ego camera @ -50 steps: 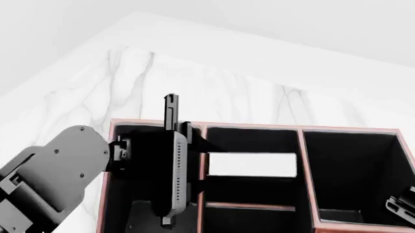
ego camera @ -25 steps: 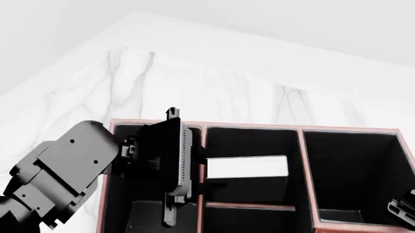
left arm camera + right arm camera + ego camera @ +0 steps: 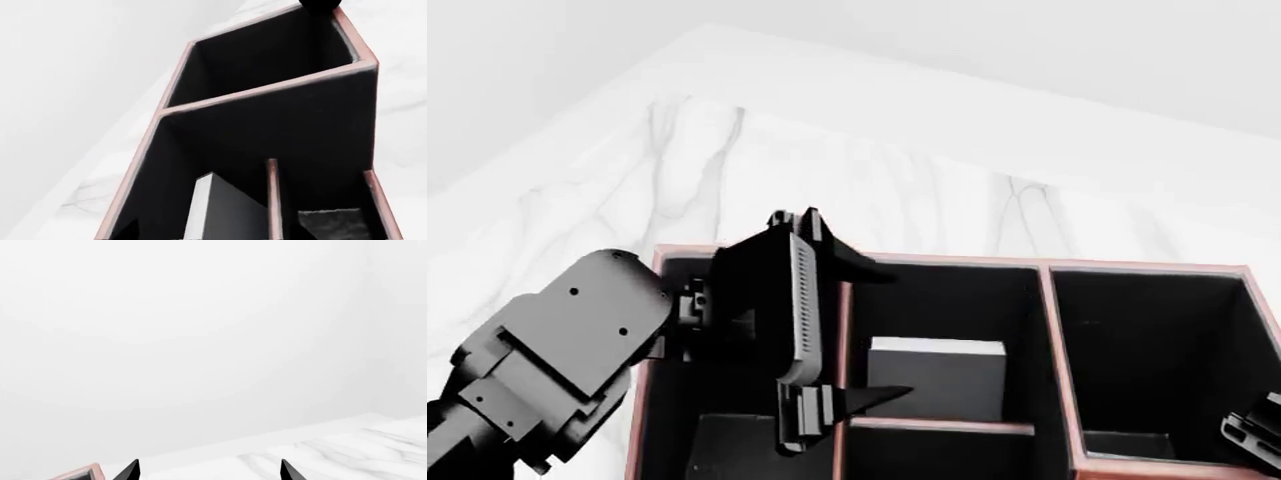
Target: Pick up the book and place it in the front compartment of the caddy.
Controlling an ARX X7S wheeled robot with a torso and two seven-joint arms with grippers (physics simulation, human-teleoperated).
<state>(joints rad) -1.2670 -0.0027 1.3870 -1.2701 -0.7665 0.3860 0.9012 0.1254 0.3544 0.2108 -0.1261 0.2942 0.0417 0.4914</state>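
Observation:
The reddish-brown caddy (image 3: 1044, 268) with black lining fills the lower head view. The black book (image 3: 941, 385), white page edge up, stands leaning inside the front compartment (image 3: 948, 300), the larger pocket above the short cross divider (image 3: 941, 426). My left gripper (image 3: 894, 332) is open over that pocket, its two fingers spread either side of the book and apart from it. In the left wrist view the book (image 3: 223, 212) shows low inside the caddy (image 3: 267, 90). My right gripper (image 3: 208, 471) is open and empty, and shows at the head view's lower right edge (image 3: 1254, 438).
The caddy stands on a white marble tabletop (image 3: 868, 180) with a white wall behind. A long undivided pocket (image 3: 1154, 360) lies right of the book's pocket. A corner of the caddy rim (image 3: 80, 474) shows in the right wrist view.
My left gripper's jaws have opened and let go of the book. The book has dropped lower into the pocket and tilted. The right arm has not moved.

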